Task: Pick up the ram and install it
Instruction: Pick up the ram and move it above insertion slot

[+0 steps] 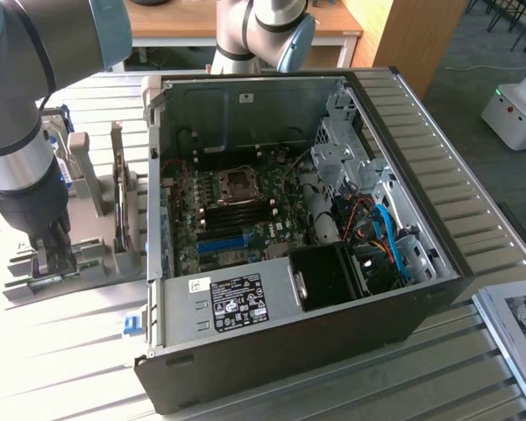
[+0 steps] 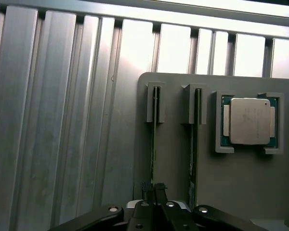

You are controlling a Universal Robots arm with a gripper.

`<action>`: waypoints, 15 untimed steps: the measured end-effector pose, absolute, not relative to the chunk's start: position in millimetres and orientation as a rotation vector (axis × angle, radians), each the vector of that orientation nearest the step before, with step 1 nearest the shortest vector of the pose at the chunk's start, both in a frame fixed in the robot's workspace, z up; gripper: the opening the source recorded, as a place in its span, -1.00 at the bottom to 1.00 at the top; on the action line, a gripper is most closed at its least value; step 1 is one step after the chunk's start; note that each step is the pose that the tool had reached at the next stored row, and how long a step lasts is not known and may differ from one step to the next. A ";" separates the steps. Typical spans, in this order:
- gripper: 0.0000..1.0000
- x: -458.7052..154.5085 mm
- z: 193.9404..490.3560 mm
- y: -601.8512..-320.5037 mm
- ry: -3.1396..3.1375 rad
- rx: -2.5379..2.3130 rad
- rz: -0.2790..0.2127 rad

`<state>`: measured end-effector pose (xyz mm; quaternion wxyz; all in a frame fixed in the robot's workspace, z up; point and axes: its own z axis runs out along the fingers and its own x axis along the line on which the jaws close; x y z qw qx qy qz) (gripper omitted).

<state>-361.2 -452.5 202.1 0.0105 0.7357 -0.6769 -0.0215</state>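
The ram (image 2: 154,134) is a thin green stick seen edge-on, standing in a slot of a grey holder tray (image 2: 231,183). My gripper (image 2: 154,190) is shut on its near end, with the black fingers (image 2: 147,192) pinched against both faces. In the exterior view the gripper (image 1: 51,263) reaches down onto the same holder (image 1: 96,254) at the exterior view's left, beside the open computer case (image 1: 403,114). The motherboard (image 1: 237,210) lies exposed inside the case, and the arm hides the ram in the holder.
A second thin stick (image 2: 194,144) stands in the neighbouring slot, and a silver-lidded processor (image 2: 249,120) sits in a pocket beyond it. Inside the case are a blue slot (image 1: 221,244), a black fan shroud (image 1: 329,274), cables (image 1: 386,232) and a labelled power supply (image 1: 237,303). The table is ribbed aluminium (image 2: 62,120).
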 end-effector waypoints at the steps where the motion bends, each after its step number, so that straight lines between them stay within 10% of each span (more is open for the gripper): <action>1: -0.76 -361.2 202.0 -452.5 -2.119 2.290 -0.067; 15: -0.76 -361.2 205.2 -452.5 -2.132 2.278 -0.067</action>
